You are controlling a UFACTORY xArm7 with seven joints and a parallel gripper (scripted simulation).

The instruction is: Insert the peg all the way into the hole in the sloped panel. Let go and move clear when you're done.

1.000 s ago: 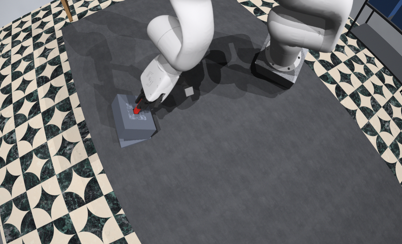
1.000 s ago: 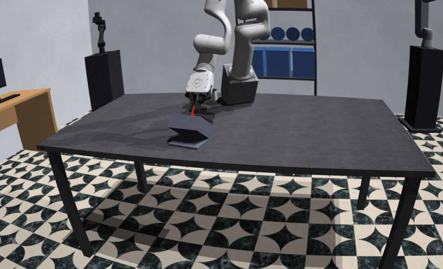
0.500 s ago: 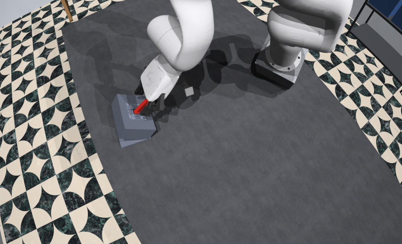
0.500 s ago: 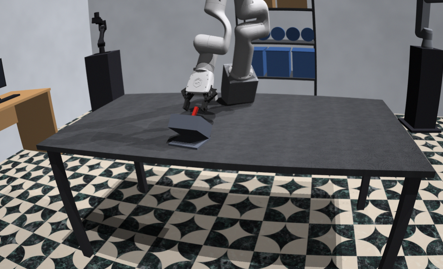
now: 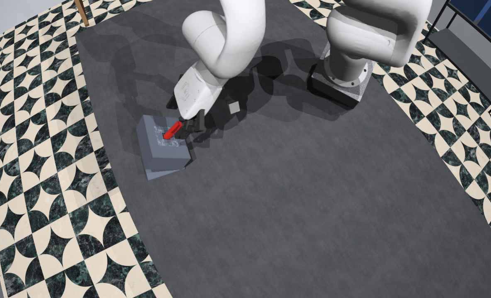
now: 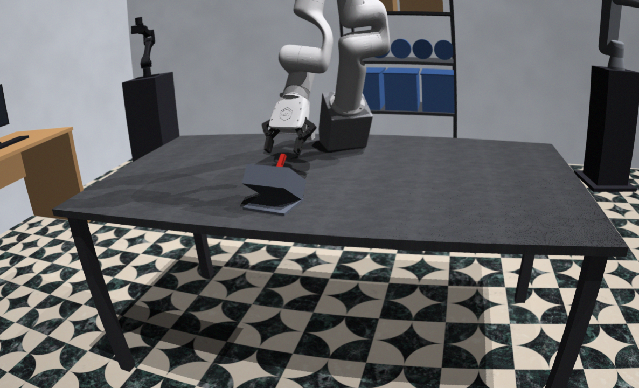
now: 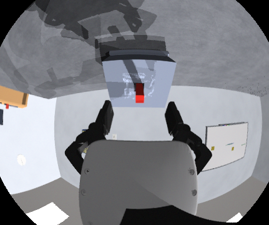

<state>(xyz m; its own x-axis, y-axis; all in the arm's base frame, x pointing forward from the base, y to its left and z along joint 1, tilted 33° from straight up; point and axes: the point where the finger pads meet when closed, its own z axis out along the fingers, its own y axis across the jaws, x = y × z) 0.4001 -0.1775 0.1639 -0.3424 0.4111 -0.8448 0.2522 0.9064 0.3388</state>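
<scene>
The red peg stands tilted in the hole of the blue-grey sloped panel. Its lower end is inside the hole and hidden, and a good length sticks out of the sloped face. My gripper is wide open with nothing held. Its two black fingers stand apart on either side of the peg's outer end, with space between each finger and the peg, and the fingertips are back from the panel face.
The panel's block stands on a thin base on the dark table. The arm's base stands at the back of the table. Shadows of the arm fall across the table and the panel.
</scene>
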